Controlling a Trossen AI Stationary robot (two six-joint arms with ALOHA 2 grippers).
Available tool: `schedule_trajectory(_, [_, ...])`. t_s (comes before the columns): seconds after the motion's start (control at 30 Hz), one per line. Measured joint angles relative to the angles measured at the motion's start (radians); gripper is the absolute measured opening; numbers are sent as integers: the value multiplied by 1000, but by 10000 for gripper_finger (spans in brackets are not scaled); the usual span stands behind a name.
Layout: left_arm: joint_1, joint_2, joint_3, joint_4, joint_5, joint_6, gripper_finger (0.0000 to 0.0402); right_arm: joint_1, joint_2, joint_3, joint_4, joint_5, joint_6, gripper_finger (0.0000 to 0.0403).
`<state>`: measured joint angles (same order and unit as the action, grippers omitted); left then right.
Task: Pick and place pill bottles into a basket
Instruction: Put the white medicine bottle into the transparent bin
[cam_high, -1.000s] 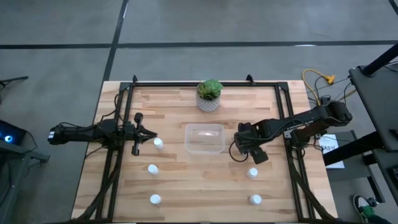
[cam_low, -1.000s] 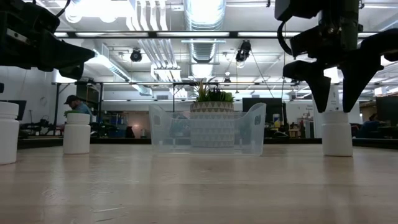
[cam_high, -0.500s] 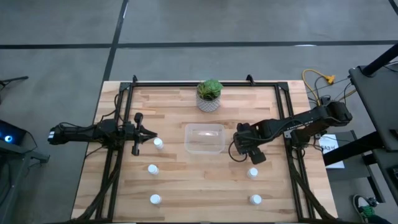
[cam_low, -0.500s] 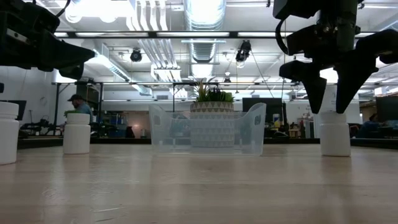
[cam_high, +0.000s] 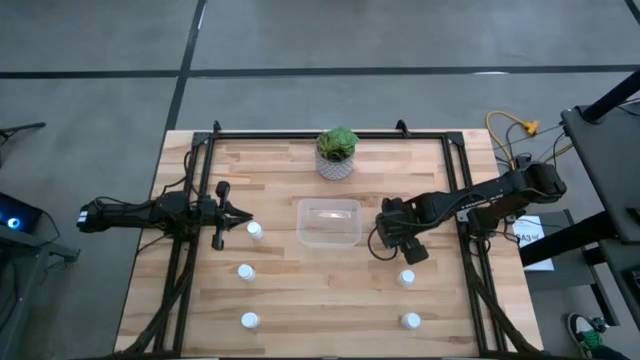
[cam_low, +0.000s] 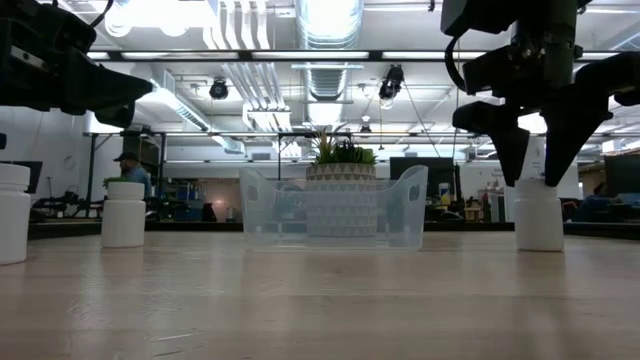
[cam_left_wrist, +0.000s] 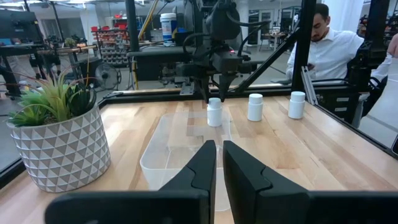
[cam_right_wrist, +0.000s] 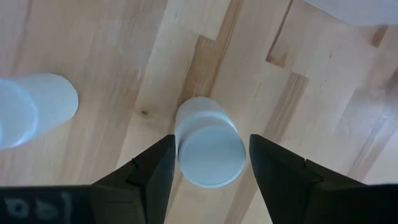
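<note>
My right gripper (cam_high: 393, 243) (cam_low: 535, 170) is open and points down over a white pill bottle (cam_right_wrist: 208, 146) (cam_low: 538, 215) that stands upright on the table right of the clear basket (cam_high: 329, 222) (cam_low: 333, 208). Its fingers stand on either side of the bottle's cap; I cannot tell whether they touch it. Other bottles stand at the left (cam_high: 255, 231) (cam_high: 245, 271) (cam_high: 249, 320) and at the near right (cam_high: 406, 278) (cam_high: 410, 321). My left gripper (cam_high: 235, 215) (cam_left_wrist: 216, 163) is shut and empty, level, left of the basket.
A white pot with a green plant (cam_high: 337, 155) stands behind the basket at the far edge. Black frame rails (cam_high: 180, 260) (cam_high: 470, 250) run along the table's left and right sides. A person (cam_left_wrist: 326, 37) sits beyond the table.
My right gripper has shifted a little sideways over the bottle and sunk slightly; it stays open around the cap. The bottles and the basket stand as before.
</note>
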<state>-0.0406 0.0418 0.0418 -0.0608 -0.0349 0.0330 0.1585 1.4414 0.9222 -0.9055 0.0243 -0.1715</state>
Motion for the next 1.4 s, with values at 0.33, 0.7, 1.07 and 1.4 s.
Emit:
schedule_trajectory(0.33, [0, 0, 0, 0, 0, 0, 12, 0, 0, -25, 4, 0, 14, 194])
schedule_trajectory(0.7, [0, 0, 0, 0, 0, 0, 12, 0, 0, -28, 34, 0, 6, 194])
schedule_trajectory(1.07, [0, 0, 0, 0, 0, 0, 12, 0, 0, -28, 33, -3, 7, 174])
schedule_trajectory(1.4, [0, 0, 0, 0, 0, 0, 12, 0, 0, -27, 30, -3, 14, 147])
